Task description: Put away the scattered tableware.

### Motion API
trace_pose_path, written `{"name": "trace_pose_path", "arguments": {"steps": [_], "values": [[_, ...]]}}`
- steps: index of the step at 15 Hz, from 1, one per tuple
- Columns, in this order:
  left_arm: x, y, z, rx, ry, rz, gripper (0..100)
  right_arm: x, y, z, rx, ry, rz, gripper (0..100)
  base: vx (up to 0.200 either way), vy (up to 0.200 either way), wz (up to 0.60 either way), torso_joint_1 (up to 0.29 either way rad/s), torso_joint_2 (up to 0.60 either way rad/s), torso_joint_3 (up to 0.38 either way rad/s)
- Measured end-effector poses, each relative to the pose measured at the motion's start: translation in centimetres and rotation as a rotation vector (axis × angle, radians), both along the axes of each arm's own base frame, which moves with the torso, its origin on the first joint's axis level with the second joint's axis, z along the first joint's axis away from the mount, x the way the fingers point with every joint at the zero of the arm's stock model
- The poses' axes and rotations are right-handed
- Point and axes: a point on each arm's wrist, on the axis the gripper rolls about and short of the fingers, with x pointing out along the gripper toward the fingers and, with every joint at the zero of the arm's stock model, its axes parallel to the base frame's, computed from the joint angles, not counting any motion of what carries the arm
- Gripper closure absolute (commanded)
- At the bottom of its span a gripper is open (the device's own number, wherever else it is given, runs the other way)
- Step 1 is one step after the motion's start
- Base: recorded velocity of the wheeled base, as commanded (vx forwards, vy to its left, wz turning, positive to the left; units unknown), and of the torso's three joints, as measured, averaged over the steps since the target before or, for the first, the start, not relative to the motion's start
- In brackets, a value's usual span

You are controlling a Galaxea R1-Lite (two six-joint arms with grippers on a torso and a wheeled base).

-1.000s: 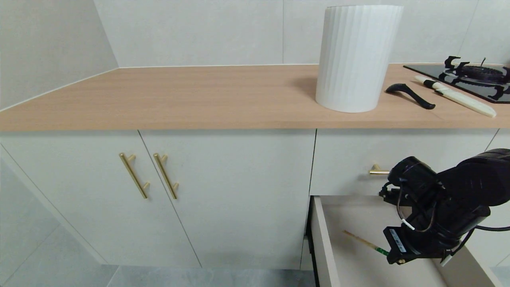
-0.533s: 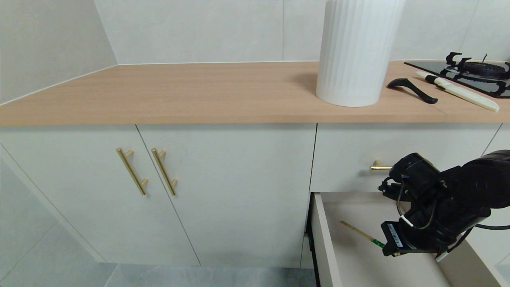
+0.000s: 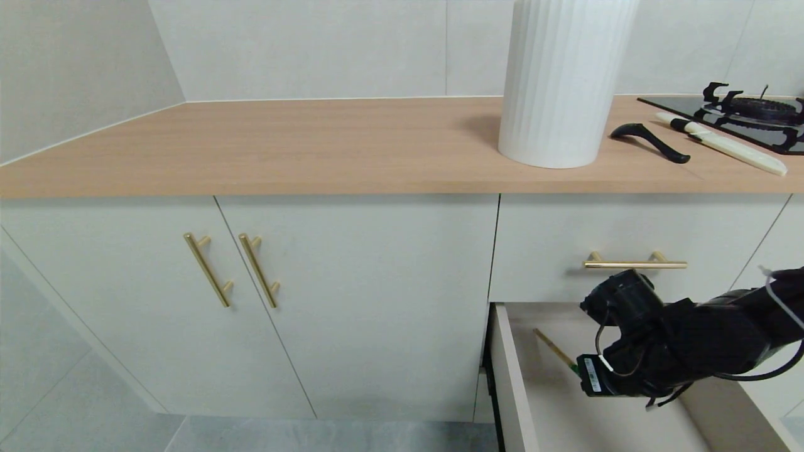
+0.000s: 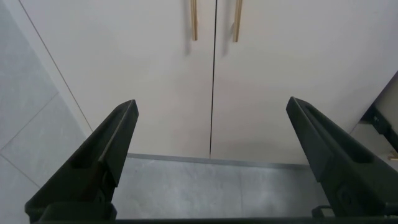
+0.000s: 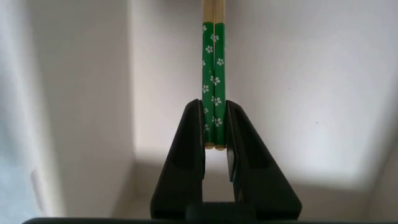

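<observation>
A pair of wooden chopsticks (image 5: 213, 68) with green flowered ends is clamped in my right gripper (image 5: 213, 111), which is shut on their green ends. In the head view the chopsticks (image 3: 554, 350) slant down inside the open drawer (image 3: 507, 370) at the lower right, with the right gripper (image 3: 581, 374) low within the drawer. A white-bladed knife (image 3: 722, 145) and a black curved utensil (image 3: 651, 142) lie on the wooden counter at the right. My left gripper (image 4: 211, 109) is open and holds nothing, facing the cabinet doors and the floor.
A tall white ribbed container (image 3: 559, 81) stands on the counter (image 3: 282, 144) beside the utensils. A black stove (image 3: 754, 116) sits at the far right. The closed upper drawer has a gold handle (image 3: 634, 263). Two gold door handles (image 3: 232, 273) are on the left cabinet.
My right arm has dropped lower and shifted left inside the drawer with the chopsticks, uncovering the upper drawer's gold handle. The head camera tilted slightly early on.
</observation>
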Motion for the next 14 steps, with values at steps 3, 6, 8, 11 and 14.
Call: {"name": "trace_pose_path", "arguments": {"steps": [3, 6, 8, 11, 14], "values": [[0.0, 0.0, 0.0, 0.0, 0.0, 0.0, 0, 0.4, 0.2, -2.2, -0.017, 0.045, -0.005, 100, 0.0, 0.0, 0.0, 0.0, 0.0, 0.0], [0.0, 0.0, 0.0, 0.0, 0.0, 0.0, 0, 0.6, 0.7, -4.1, -0.027, 0.07, 0.005, 100, 0.0, 0.0, 0.0, 0.0, 0.0, 0.0], [0.0, 0.0, 0.0, 0.0, 0.0, 0.0, 0, 0.6, 1.1, -5.0, -0.027, 0.083, -0.002, 100, 0.0, 0.0, 0.0, 0.0, 0.0, 0.0], [0.0, 0.0, 0.0, 0.0, 0.0, 0.0, 0, 0.7, 1.2, -5.7, -0.031, 0.088, -0.001, 100, 0.0, 0.0, 0.0, 0.0, 0.0, 0.0], [0.0, 0.0, 0.0, 0.0, 0.0, 0.0, 0, 0.6, 1.2, -6.0, -0.033, 0.096, -0.003, 0, 0.0, 0.0, 0.0, 0.0, 0.0, 0.0]]}}
